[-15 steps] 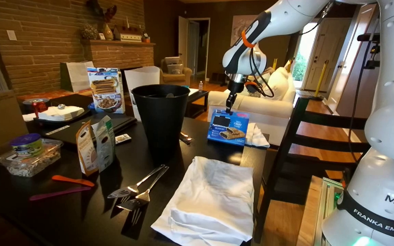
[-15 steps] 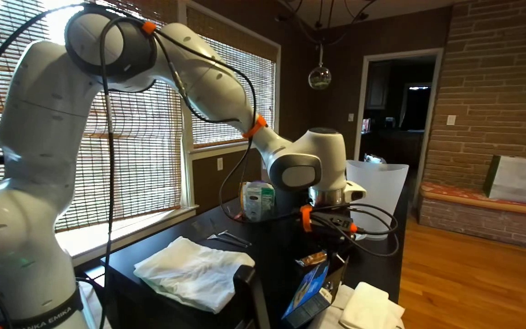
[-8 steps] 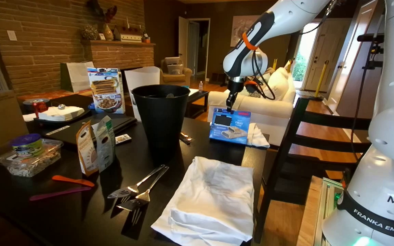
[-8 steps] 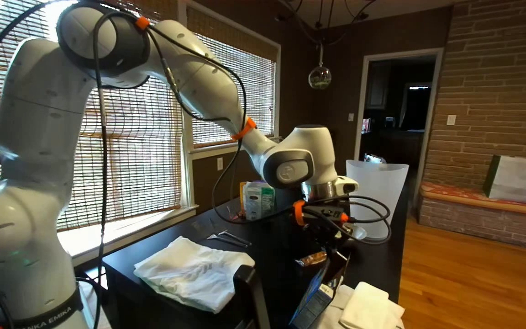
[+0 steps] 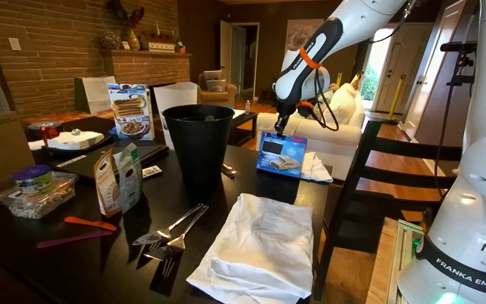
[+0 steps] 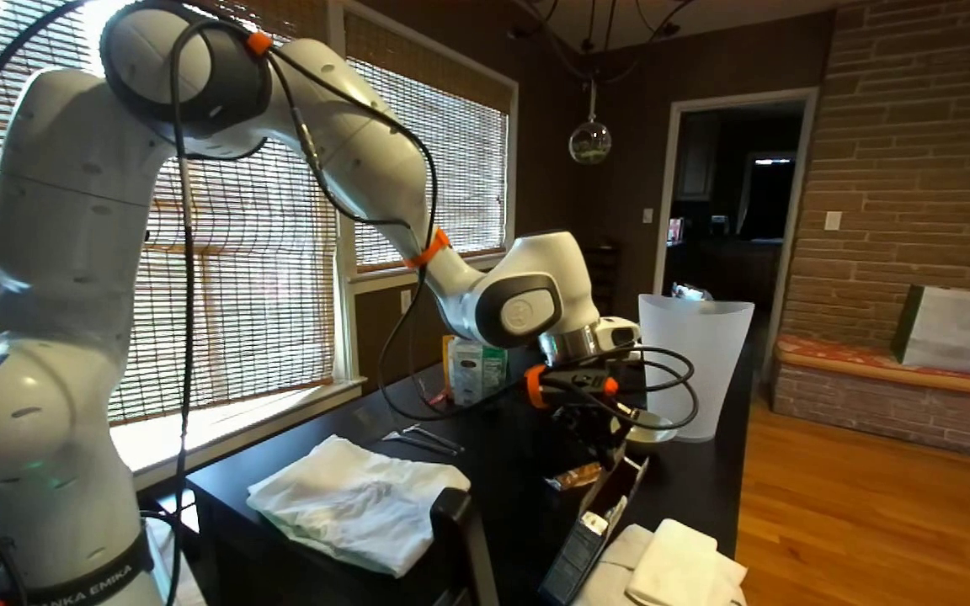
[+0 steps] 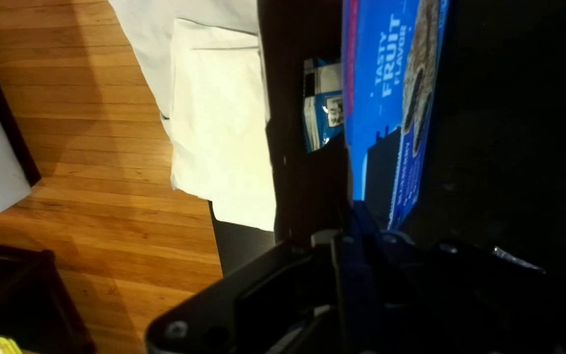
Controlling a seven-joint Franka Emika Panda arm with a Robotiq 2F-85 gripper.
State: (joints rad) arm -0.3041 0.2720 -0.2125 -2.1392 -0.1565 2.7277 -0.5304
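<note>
My gripper (image 5: 280,133) is shut on the top edge of an open blue snack-bar box (image 5: 281,158), which stands upright and slightly tilted near the table's edge. In the wrist view the fingertips (image 7: 359,216) pinch the thin blue wall of the box (image 7: 381,98). A blue wrapped packet (image 7: 325,105) shows inside the box. In an exterior view the gripper (image 6: 615,454) is at the far top end of the box (image 6: 573,560), and its open top shows. Whether the box's bottom touches the table cannot be told. White folded napkins (image 6: 687,564) lie beside it.
A wrapped bar (image 5: 229,170) lies near a tall black bin (image 5: 196,143). A white cloth (image 5: 264,249) and metal utensils (image 5: 177,240) lie on the table. Two pouches (image 5: 108,185) stand further left. A translucent bin (image 6: 691,362) stands behind the gripper. A dark chair (image 5: 352,181) is close to the table.
The gripper has shifted and tilted, and the box has moved with it. In an exterior view the box has swung from leaning to steeper, its blue face turning out of sight.
</note>
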